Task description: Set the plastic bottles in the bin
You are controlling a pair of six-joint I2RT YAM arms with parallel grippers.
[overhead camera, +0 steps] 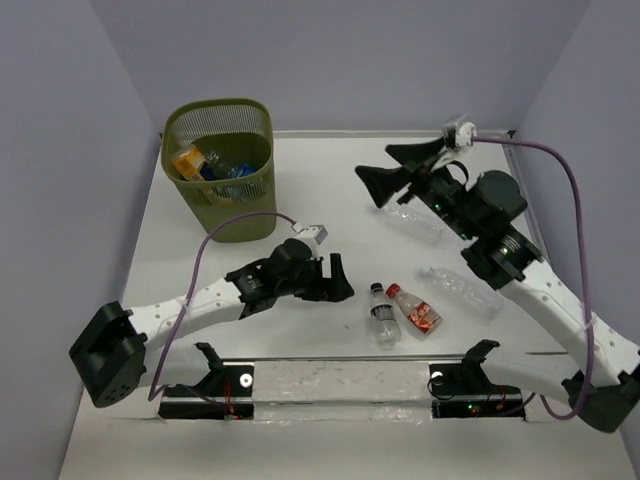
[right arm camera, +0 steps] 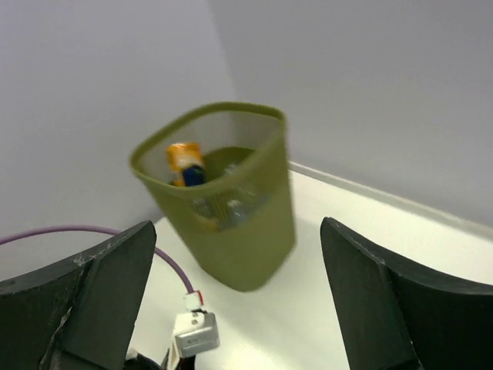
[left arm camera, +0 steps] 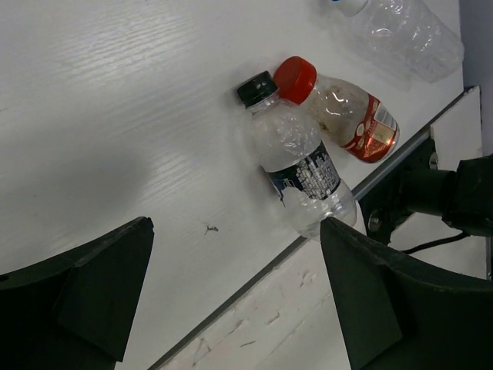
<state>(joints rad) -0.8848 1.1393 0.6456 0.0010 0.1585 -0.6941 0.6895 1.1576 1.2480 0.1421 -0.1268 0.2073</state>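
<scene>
Bottles (overhead camera: pixel 383 313) on white table (overhead camera: pixel 330 190), lavender walls (overhead camera: pixel 350 60), left claw (overhead camera: pixel 342 278) and right claw (overhead camera: pixel 377 165) wide

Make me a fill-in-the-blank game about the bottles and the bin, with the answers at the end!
1. The bin is olive ___ in colour.
2. The orange bottle lies ___ the bin.
3. The dark-labelled bottle on the table has a ___ cap.
4. The left fingers are wide ___ and hold nothing.
Missing words: green, inside, black, open.
</scene>
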